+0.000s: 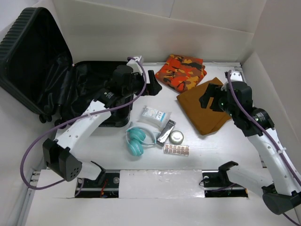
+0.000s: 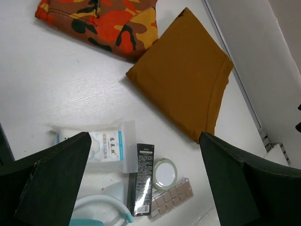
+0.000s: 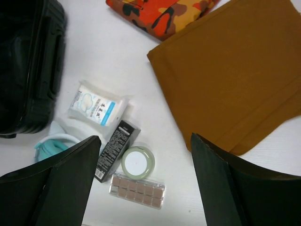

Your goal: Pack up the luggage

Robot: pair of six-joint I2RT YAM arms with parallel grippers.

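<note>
- The luggage point(image 1: 35, 52), a black hard-shell case, lies open at the far left of the white surface point(image 1: 108, 153). Its ribbed, grooved lid stands tilted up against the left wall. The other half lies flat beside it, showing black fabric lining.
- Small black wheels show at the luggage's near-left corner. The long axis therefore seems to run from near to far, with the wheel end toward the arms.
- In the right wrist view the luggage's point(image 3: 28, 70) grooved side wall fills the upper left corner and carries a handle.
- The left arm reaches across the flat half. The left gripper point(image 1: 153, 84) hangs just past that half's far-right corner, above bare surface.
- The left gripper's point(image 2: 143, 137) fingers are spread wide with nothing between them.
- The right gripper point(image 1: 208, 100) is well apart from the luggage, above the brown cloth. Its point(image 3: 146, 137) fingers are likewise spread wide and empty.
- A folded brown cloth point(image 1: 207, 113) lies flat at the right of the surface.
- A folded orange camouflage cloth point(image 1: 181, 70) lies at the far middle, just beside the brown cloth's far corner.
- Teal headphones point(image 1: 136, 140) lie near the flat half's near-right corner.
- A white tissue pack point(image 1: 154, 114) lies between the headphones and the brown cloth.
- A slim black box point(image 1: 166, 131) lies just beside the tissue pack on its near side.
- A clear blister pack point(image 1: 176, 149) of brown squares lies nearest the arms.
- A round pale-green tin point(image 1: 177, 137) sits between the black box and the blister pack.
</note>
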